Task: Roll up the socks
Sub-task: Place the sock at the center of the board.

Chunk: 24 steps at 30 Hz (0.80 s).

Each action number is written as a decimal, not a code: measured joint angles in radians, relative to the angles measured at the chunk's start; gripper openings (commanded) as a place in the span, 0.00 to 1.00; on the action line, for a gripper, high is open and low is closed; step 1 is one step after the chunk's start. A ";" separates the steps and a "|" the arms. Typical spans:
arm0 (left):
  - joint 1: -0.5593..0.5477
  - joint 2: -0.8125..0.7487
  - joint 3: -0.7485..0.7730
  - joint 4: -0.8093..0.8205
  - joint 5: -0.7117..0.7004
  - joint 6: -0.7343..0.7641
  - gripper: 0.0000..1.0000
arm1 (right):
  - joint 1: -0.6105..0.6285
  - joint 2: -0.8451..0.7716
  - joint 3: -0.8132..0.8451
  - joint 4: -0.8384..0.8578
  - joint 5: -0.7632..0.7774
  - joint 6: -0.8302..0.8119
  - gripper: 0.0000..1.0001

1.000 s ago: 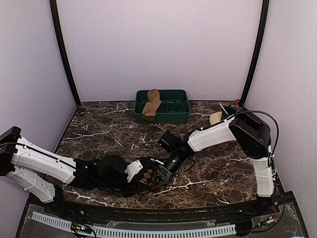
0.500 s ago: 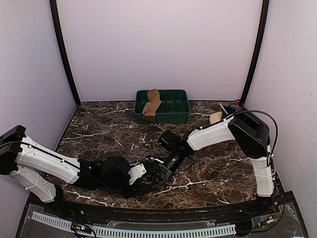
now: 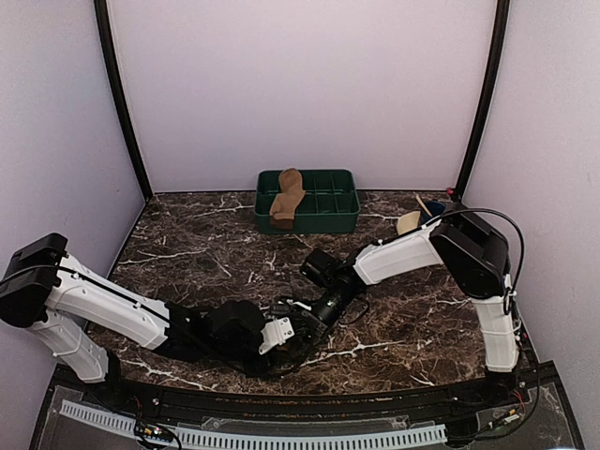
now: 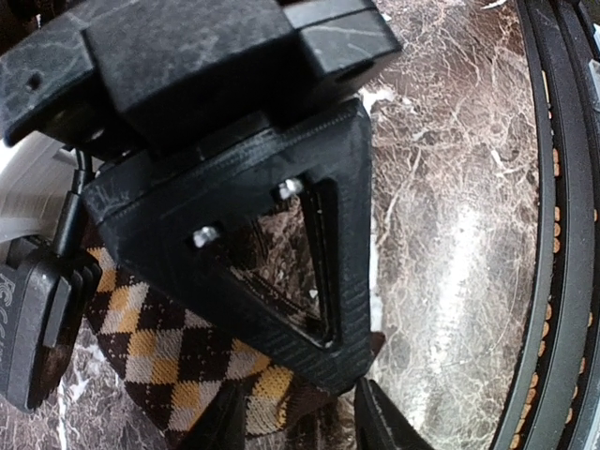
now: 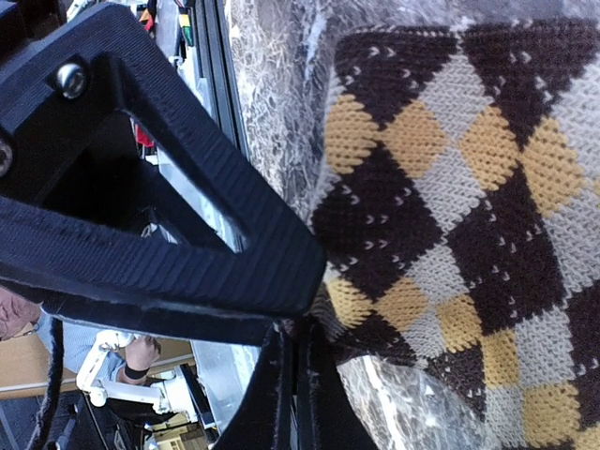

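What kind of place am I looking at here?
Probably a robotics test booth: two white robot arms bolted at a marble-look table, plain lilac walls closing it in, a green tray at the back.

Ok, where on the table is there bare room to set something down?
Bare marble runs from the green tray out to the back left corner, and another strip lies between the tray and the right arm. Front centre is crowded: the left end effector and right end effector meet over the argyle sock.
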 measured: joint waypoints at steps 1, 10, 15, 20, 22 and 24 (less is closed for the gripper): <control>0.000 0.004 0.001 0.000 -0.002 0.006 0.40 | -0.001 0.000 0.000 -0.002 0.003 -0.001 0.00; -0.001 0.019 0.002 -0.005 -0.020 0.031 0.30 | -0.005 0.000 0.000 -0.003 0.000 -0.006 0.00; -0.001 0.030 0.002 -0.007 -0.034 0.039 0.21 | -0.006 0.000 0.000 -0.003 0.000 -0.006 0.00; -0.001 0.042 0.002 -0.008 -0.041 0.047 0.12 | -0.006 0.000 0.000 -0.003 0.000 -0.007 0.00; -0.001 0.044 0.002 -0.008 -0.042 0.050 0.09 | -0.006 0.000 0.000 -0.003 0.000 -0.007 0.00; -0.001 0.045 0.002 -0.008 -0.045 0.052 0.06 | -0.006 0.000 0.000 -0.005 0.000 -0.007 0.00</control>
